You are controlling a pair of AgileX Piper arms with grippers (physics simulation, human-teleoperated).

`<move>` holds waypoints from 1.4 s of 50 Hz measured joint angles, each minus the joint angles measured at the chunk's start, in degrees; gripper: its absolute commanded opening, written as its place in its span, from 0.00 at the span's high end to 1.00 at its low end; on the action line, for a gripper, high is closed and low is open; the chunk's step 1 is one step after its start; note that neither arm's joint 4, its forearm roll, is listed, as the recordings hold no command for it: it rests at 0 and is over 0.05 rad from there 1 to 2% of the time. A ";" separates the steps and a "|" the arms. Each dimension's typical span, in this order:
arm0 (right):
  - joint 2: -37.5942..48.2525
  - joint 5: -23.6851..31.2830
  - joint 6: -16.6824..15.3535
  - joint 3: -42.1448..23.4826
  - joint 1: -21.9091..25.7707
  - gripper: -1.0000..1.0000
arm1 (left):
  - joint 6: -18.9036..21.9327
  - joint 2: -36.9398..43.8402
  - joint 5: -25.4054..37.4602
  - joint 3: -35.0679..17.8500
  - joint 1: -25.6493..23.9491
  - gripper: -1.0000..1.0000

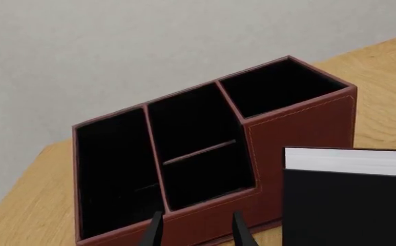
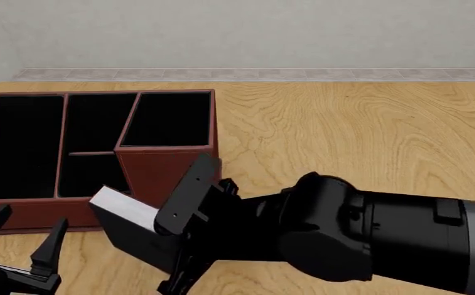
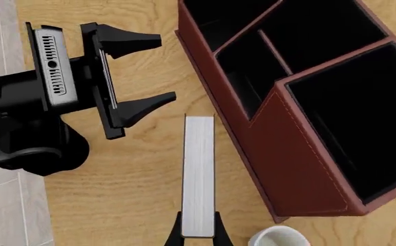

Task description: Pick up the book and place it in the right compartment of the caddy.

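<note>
Right wrist view showed the right gripper [image 3: 198, 231] closed on the book [image 3: 199, 174], held edge-up just beside the caddy [image 3: 300, 169]. It probably needed more height, then a move over the right compartment [image 3: 361, 118]. The left gripper [image 3: 143, 72] waited with spread fingers, holding nothing.

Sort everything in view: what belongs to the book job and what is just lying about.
In the job: book, held by the right gripper; caddy and its right compartment.
Lying about: white mug; left gripper, open and idle.
</note>
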 measured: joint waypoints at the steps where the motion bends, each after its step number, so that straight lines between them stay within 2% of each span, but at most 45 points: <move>1: -0.37 0.25 -0.07 0.02 0.01 1.00 | 0.00 0.02 -0.02 0.00 0.01 0.00; 11: -4.22 3.20 -0.89 -0.37 -0.16 1.00 | -0.02 -0.20 0.21 0.00 0.06 0.00; 29: -9.56 10.51 -1.38 -5.38 -0.19 1.00 | 0.14 -0.36 0.38 0.00 0.08 0.00; 57: -13.18 20.74 -0.56 -17.13 1.70 1.00 | 0.42 -0.46 0.58 0.00 0.06 0.00; 70: -13.88 25.76 -2.01 -24.35 1.45 1.00 | 0.53 -0.76 0.88 0.00 0.01 0.00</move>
